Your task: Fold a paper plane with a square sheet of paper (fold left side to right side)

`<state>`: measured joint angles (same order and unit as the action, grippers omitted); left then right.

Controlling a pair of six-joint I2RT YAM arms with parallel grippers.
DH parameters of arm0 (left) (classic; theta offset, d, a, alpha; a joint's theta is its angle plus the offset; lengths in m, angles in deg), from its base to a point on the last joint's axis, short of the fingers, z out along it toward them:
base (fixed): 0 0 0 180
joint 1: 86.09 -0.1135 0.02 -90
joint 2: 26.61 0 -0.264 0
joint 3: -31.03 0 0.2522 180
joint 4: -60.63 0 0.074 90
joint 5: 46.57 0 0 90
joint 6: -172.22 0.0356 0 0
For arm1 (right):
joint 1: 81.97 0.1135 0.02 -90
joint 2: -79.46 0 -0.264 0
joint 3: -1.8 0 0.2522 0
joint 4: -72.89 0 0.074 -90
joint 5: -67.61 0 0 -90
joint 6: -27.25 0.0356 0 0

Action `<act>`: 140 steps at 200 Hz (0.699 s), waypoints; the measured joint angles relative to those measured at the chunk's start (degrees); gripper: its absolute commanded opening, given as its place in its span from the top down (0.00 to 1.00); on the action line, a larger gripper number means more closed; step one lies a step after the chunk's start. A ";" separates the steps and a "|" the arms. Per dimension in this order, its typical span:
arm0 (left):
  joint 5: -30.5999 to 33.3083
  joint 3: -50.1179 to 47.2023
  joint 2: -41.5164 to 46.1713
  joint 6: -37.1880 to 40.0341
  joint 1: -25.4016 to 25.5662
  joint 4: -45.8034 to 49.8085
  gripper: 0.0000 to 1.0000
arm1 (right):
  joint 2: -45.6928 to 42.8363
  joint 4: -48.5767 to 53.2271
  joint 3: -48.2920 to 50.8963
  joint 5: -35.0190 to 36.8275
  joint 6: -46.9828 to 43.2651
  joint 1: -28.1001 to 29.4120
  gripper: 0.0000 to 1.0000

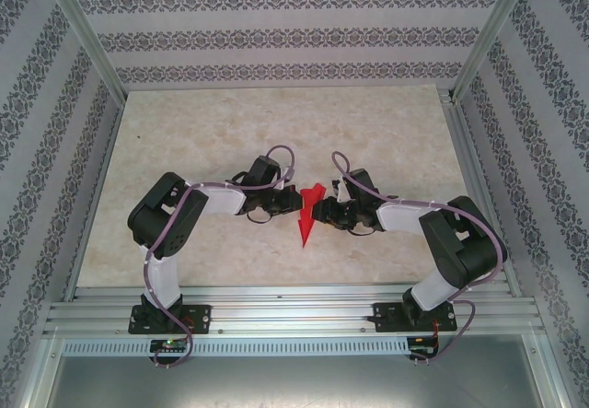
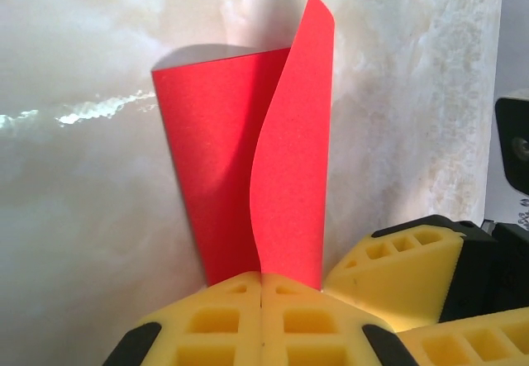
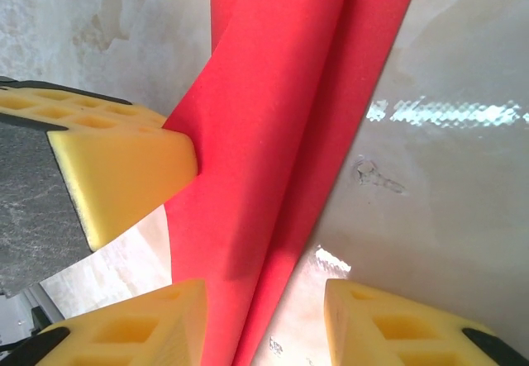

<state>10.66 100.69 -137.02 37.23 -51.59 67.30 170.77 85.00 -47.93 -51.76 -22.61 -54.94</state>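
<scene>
status: paper plane (image 1: 309,213) already narrow pointed dart, mid counter (image 1: 212,122) btwn my two arms, tip toward bases. left jaws together, clamped on its raised flap (image 2: 293,176). right jaws apart, straddling paper, not gripping. prob just flattening + last crease left imo. top cam gives whole dart shape; wrist cams show flap standing curled, not pressed flat.

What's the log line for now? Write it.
paper: folded, flap raised | left gripper: shut on paper | right gripper: open, astride paper
</scene>
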 measured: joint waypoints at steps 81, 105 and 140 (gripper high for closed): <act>-2.43 -0.13 -2.03 1.05 0.00 -2.54 0.99 | 0.00 0.07 0.00 0.44 0.02 0.74 0.59; -2.60 -0.09 -2.62 1.25 0.00 -2.54 1.00 | 0.00 0.11 0.00 0.42 0.02 0.74 0.62; -2.97 0.76 -3.34 1.29 0.00 -2.54 0.99 | -0.61 0.20 0.00 0.42 0.11 1.44 0.68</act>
<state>7.69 101.46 -140.37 38.52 -51.59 64.77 170.16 85.20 -47.93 -51.34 -22.50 -53.50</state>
